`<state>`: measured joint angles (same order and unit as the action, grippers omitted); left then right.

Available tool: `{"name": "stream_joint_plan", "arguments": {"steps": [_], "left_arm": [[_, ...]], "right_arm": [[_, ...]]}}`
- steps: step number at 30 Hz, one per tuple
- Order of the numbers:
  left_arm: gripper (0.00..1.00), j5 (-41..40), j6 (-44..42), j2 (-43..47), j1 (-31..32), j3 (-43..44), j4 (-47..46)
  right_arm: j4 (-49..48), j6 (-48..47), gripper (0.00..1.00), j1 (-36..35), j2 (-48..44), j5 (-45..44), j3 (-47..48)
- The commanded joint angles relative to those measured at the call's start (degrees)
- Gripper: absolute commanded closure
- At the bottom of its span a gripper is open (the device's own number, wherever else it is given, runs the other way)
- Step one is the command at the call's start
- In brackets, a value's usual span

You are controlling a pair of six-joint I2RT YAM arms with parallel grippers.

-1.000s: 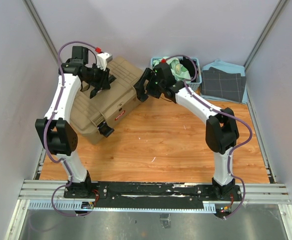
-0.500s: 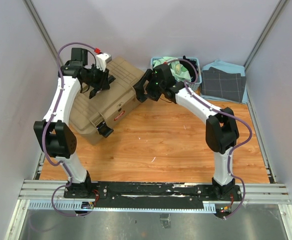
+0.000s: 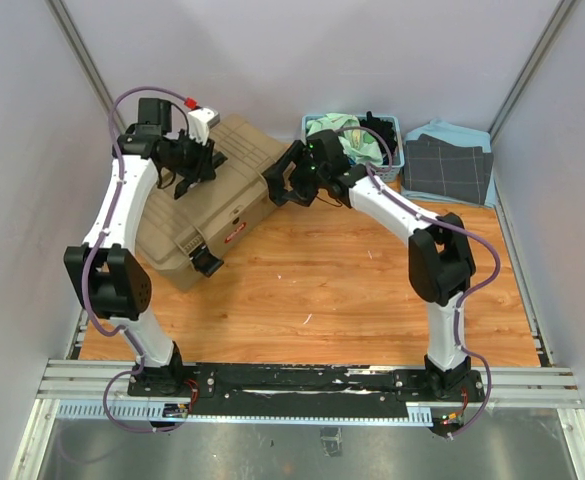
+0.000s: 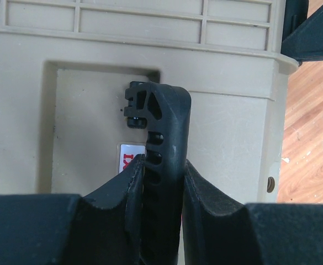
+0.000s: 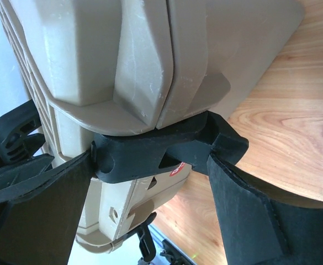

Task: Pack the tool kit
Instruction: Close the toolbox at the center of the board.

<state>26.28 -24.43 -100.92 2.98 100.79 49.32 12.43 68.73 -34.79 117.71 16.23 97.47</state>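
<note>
Both arms at the closed toolbox (image 3: 217,190).
Left gripper (image 4: 160,182) pinches the handle (image 4: 161,127); right gripper (image 5: 150,182) is spread around a latch (image 5: 155,152).

A lab test cell; plain grey walls (image 3: 302,50), aluminium rail (image 3: 312,380), small wooden tabletop (image 3: 352,290).

Toolbox (image 3: 212,205) is seen in tan plastic, with black handle (image 4: 160,165), black latches (image 5: 161,152) and a red-and-white label (image 3: 238,233). Arms are finished white with black joints and purple cables. Table (image 3: 352,290) shows orange-brown wood grain. Basket (image 3: 392,140) is light blue, filled with mint-green and black cloths. A dark grey checked cloth (image 3: 450,168) is laid over a light blue one.
</note>
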Motion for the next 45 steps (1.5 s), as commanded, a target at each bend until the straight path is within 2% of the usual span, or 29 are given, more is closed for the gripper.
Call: {"name": "stream_joint_plan", "arguments": {"steps": [1, 16, 26, 29, 38, 43, 45], "left_arm": [[1.00, 7.6, 2.0, -6.4, 5.8, -6.7, 3.3], [1.00, 10.1, -0.4, -6.5, 5.8, -10.5, 3.3], [1.00, 11.0, -1.6, -6.3, 5.9, -11.9, 3.4], [1.00, 10.9, -1.7, -6.3, 5.9, -11.7, 3.4], [1.00, 11.0, -1.8, -6.5, 5.9, -11.6, 3.5], [1.00, 11.1, -1.8, -6.8, 5.9, -11.4, 3.6], [1.00, 10.9, -1.6, -6.9, 5.8, -11.0, 3.5]], "right_arm": [[23.8, -8.2, 0.14, -28.1, 16.7, 36.2, -9.3], [8.5, -1.4, 0.13, -28.2, 19.8, 38.0, -10.9], [0.4, -1.0, 0.12, -25.6, 20.6, 33.3, -10.9], [-1.7, -1.1, 0.03, -24.8, 21.6, 32.6, -9.7], [-2.0, -3.3, 0.02, -23.1, 26.0, 30.6, -0.2], [-1.1, -3.9, 0.02, -22.6, 25.8, 29.4, 1.5], [2.1, -5.8, 0.02, -22.2, 24.1, 26.9, 0.8]]}}
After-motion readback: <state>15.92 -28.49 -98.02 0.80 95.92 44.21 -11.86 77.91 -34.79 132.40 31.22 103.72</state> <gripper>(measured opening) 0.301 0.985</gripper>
